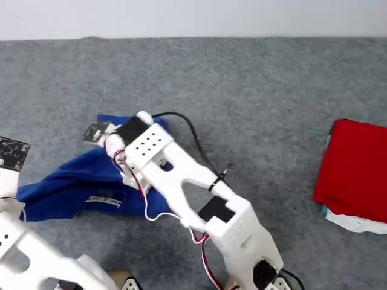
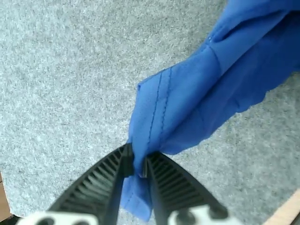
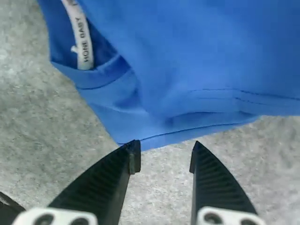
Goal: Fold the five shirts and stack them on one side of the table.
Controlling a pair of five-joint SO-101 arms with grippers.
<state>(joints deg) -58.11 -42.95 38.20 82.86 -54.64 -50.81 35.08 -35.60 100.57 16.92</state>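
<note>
A blue shirt [image 1: 66, 181] lies crumpled on the grey mat at the left. My left gripper [image 2: 136, 164] is shut on a stitched hem corner of the blue shirt [image 2: 197, 103], which hangs lifted off the mat. My right gripper [image 3: 164, 157] is open just over the mat, at the edge of the blue shirt [image 3: 187, 56] near its collar and white neck label [image 3: 82, 40]; nothing is between its fingers. The right arm [image 1: 151, 148] stretches from the front centre over the shirt's far end. The left arm [image 1: 15, 248] stands at the front left corner.
A stack of folded shirts rests at the right edge, a red one [image 1: 354, 169] on top and a white one [image 1: 357, 222] beneath. The grey mat [image 1: 254, 90] covers the table. A wooden edge [image 2: 286, 213] shows beyond the mat.
</note>
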